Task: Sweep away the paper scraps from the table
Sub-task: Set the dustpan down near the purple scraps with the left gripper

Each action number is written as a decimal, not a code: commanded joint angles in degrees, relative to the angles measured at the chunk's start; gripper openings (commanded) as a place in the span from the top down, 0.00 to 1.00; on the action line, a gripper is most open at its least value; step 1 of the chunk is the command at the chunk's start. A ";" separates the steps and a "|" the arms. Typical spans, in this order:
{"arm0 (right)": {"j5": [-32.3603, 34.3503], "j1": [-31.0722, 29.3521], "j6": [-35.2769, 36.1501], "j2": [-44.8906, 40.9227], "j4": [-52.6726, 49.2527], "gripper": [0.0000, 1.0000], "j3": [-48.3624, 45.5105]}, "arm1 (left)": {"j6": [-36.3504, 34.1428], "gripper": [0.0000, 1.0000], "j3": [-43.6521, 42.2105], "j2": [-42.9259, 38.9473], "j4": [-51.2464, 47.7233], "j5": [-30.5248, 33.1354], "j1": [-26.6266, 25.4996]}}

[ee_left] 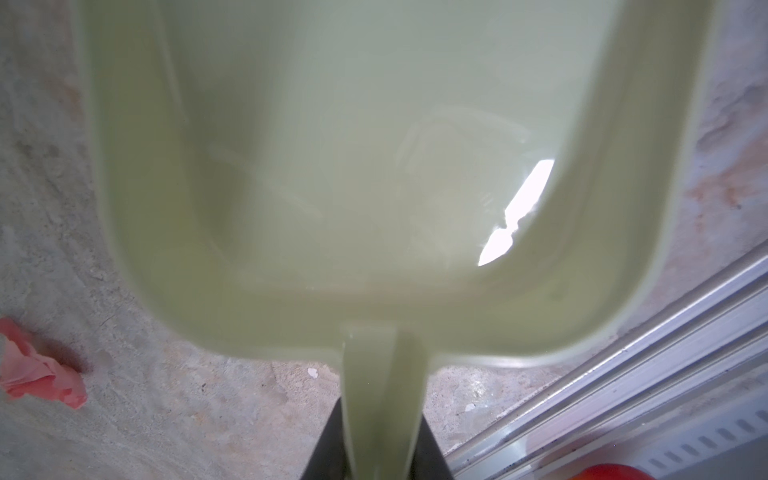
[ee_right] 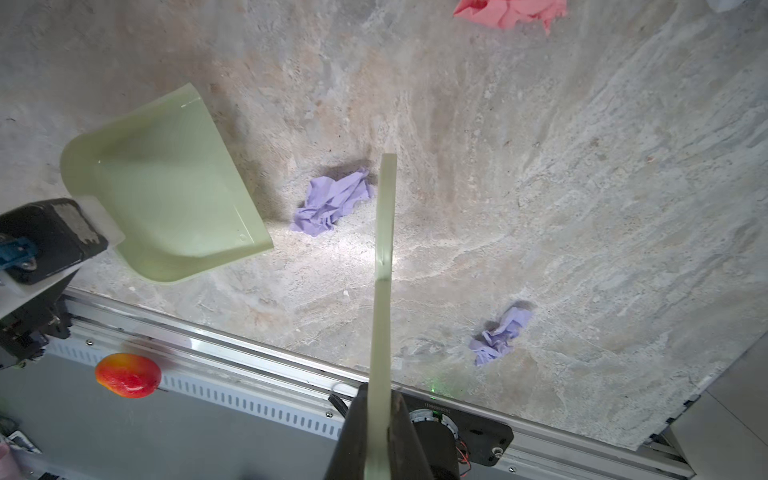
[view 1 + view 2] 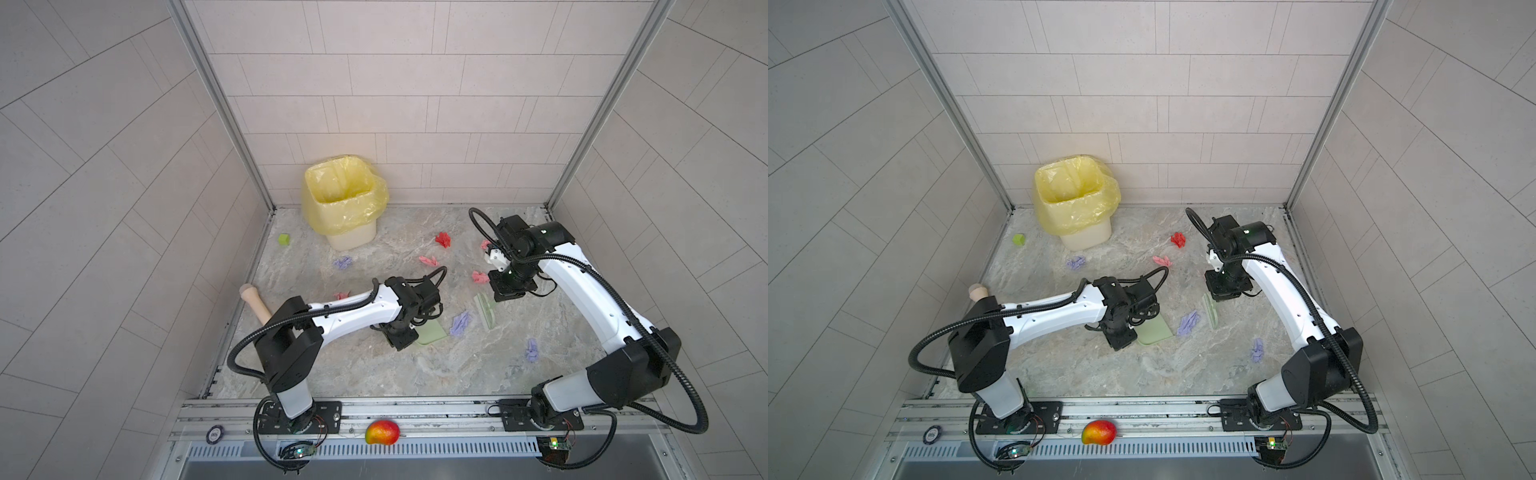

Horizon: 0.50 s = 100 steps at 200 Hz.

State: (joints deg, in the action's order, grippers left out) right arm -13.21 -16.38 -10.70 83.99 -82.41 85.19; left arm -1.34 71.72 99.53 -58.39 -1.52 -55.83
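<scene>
At the far left a wooden handle (image 3: 253, 300) is lying by the edge of the table (image 3: 374, 374). A lime-green cube (image 3: 284, 239) and a yellow-bagged bin (image 3: 340, 199) are sitting toward the back. The paper scraps (image 3: 429, 261) are lying scattered across the table, and one lavender wad (image 3: 343, 262) is resting near the bin. The left gripper (image 1: 382, 440) is clamping the handle of a pale-green dustpan (image 3: 432, 334). The dustpan's mouth is facing a second lavender wad (image 2: 332, 201). Just beside that wad, the right gripper (image 2: 378, 432) is pinching a thin pale-green scraper (image 2: 384, 232) that is standing on edge. Pink and red wads are lying behind it, and a third lavender wad (image 3: 532, 350) is lying to the right. A mango (image 3: 382, 432) is sitting on the front rail.
</scene>
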 commanded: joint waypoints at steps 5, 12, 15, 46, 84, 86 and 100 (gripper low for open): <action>3.05 -1.10 0.77 0.73 -0.48 1.00 -0.93 | -3.58 1.00 -0.16 1.45 1.09 1.52 -0.87; 3.08 -1.28 0.53 0.95 -0.04 1.00 -1.24 | -4.06 1.00 -0.13 1.70 1.45 1.37 -0.94; 2.96 -1.33 0.45 1.04 0.11 1.00 -1.49 | -4.29 1.00 -0.04 1.75 1.56 1.35 -0.99; 2.76 -2.48 -0.55 1.78 1.84 1.00 -2.94 | -5.89 1.00 0.22 2.52 2.27 0.86 -1.21; 3.28 -3.19 -1.82 2.31 4.03 1.00 -4.49 | -8.37 1.00 0.78 4.58 1.68 0.76 -1.24; 3.15 -3.25 -1.86 2.39 4.13 1.00 -4.50 | -8.47 1.00 0.81 4.61 1.67 0.78 -1.26; 2.95 -3.89 -2.46 2.71 4.82 1.00 -4.35 | -8.93 1.00 1.54 5.31 1.51 0.40 -1.24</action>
State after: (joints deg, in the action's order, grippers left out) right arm -11.22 -19.40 -11.73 85.89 -78.65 80.68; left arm -7.88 71.77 103.31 -55.79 -1.06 -56.77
